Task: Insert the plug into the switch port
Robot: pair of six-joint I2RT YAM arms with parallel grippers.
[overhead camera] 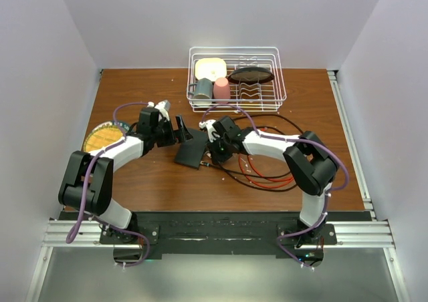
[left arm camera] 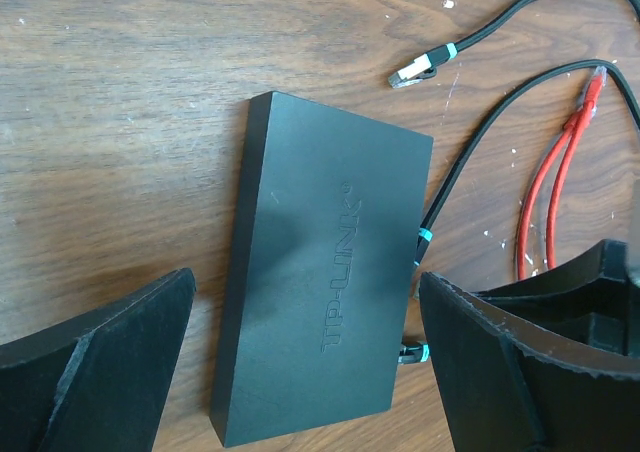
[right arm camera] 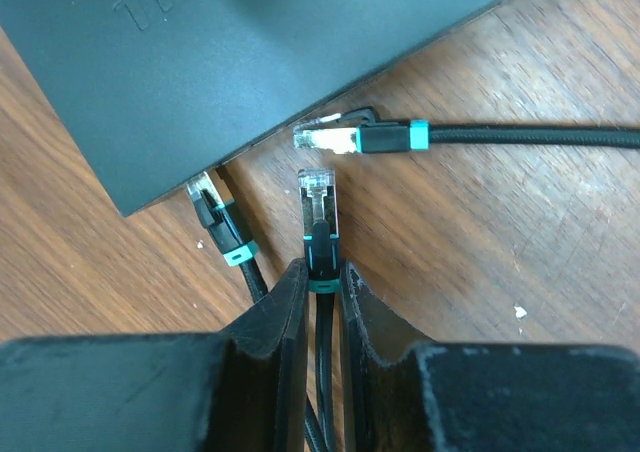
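Where the plug (right arm camera: 317,197) faces the switch (right arm camera: 200,62), another connector (right arm camera: 335,138) intervenes.

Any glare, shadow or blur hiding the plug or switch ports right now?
Right wrist: plug in the right gripper is sharp, but the switch edge facing it is shadowed, ports unreadable. Left wrist: soft sheen on its top, logo legible. Top external: evenly lit, detail too small.

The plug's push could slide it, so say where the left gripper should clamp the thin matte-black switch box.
Come straight down and pinch the two long edges of the thin matte-black switch: it lies flat between the fingers of the open left gripper. Probably stay clear of the black cables at its port edge.
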